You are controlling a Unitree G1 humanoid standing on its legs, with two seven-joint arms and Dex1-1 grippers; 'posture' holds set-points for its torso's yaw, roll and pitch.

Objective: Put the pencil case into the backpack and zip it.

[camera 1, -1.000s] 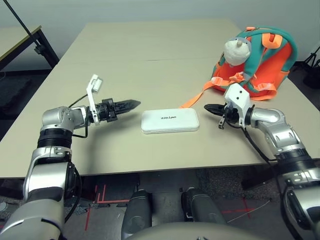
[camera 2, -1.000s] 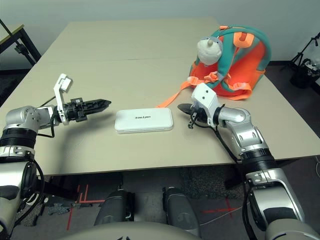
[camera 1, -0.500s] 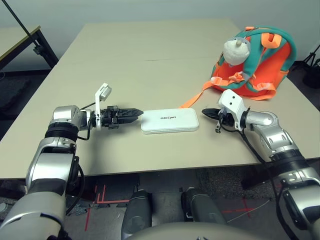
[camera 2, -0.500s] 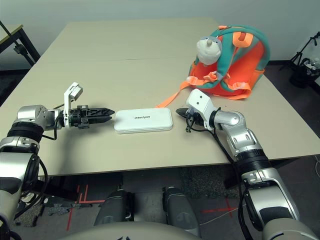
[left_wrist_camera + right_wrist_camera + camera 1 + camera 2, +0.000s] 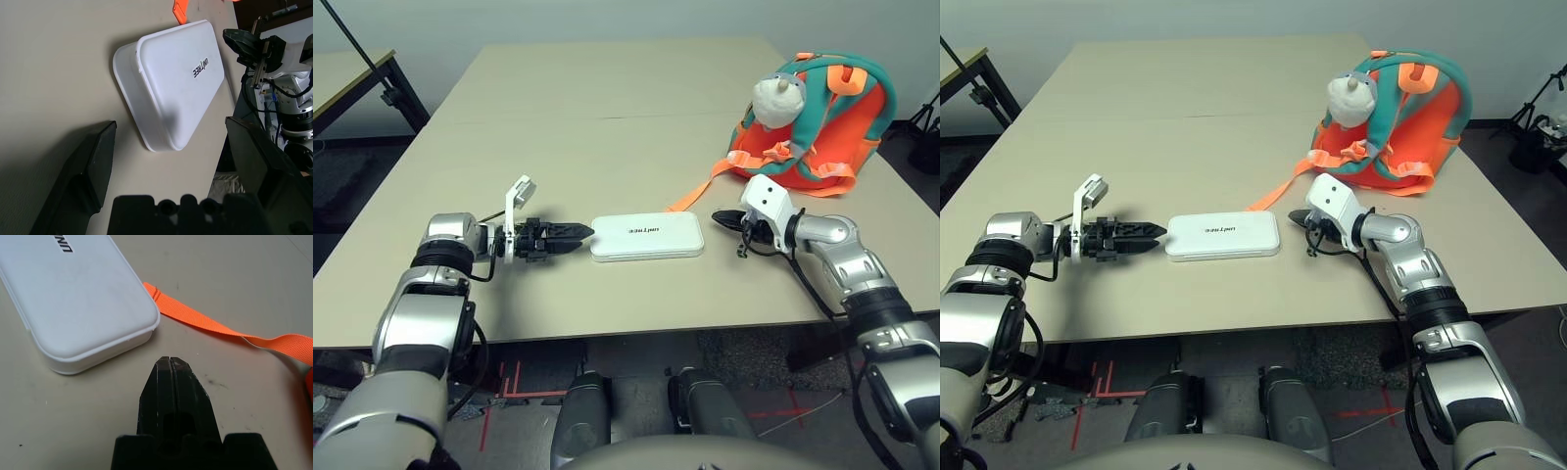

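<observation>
Your pencil case (image 5: 646, 235) lies flat on the worktop (image 5: 607, 127), lettering up, long side running across in front of you, with a hand at each short end. The left hand (image 5: 578, 233) sits low at the case's left end, tips just beside it; the wrist view shows its fingers (image 5: 83, 171) spread wide with the case's end facing the gap, so it is released and grasping nothing. I judge it is lined up that way to close across the case's narrow end. The right hand (image 5: 724, 218) points at the opposite end from near, not touching; its two fingers are pressed together and empty, which reads as a brace or pusher rather than a grasp.

The backpack (image 5: 818, 122) stands at the far right of the worktop, well apart from the case, plush toy (image 5: 775, 98) facing you. One orange strap (image 5: 695, 191) trails from it toward the case and ends just beside the case's far right corner; the right wrist view shows it lying near that hand's tip. Mind it: a hand sweeping toward the bag could snag it.

Room is generous: bare worktop lies behind the case and to the left. The near edge runs well in front of the case, so there is room to drag it your way. I cannot tell from here whether the bag's zip is open
</observation>
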